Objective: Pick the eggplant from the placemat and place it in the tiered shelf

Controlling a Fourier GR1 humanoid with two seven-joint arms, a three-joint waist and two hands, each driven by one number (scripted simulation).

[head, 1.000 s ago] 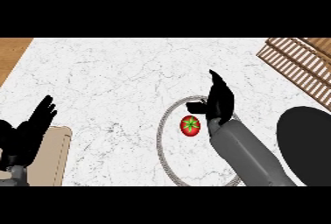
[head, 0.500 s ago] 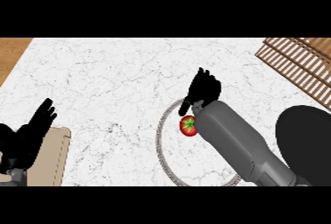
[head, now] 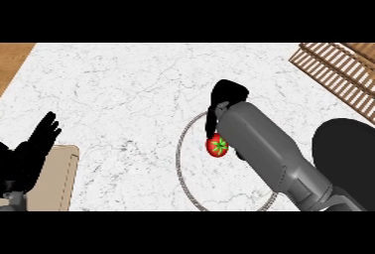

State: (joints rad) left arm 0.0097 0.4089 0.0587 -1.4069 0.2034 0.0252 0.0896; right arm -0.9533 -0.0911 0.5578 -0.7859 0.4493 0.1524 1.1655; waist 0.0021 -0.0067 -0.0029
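Left hand [head: 33, 149] rests open at the lower left edge, unchanged. Red, tomato-like fruit [head: 218, 146] lies on the round placemat [head: 184, 144]. Right hand [head: 225, 99] has shifted left, curled above it; grip indeterminate. Slatted shelf [head: 337, 69] beyond.

You get even, bright light across the white marble counter [head: 124, 89], with no glare spots and no hard cast shadows under the forearms. The right hand [head: 228, 96] and left hand [head: 33, 149] read as flat black shapes, so you lose surface detail on them. Fine marble veins look soft, and the wooden shelf [head: 337, 69] at the counter's far right corner shows slightly jagged slat edges.
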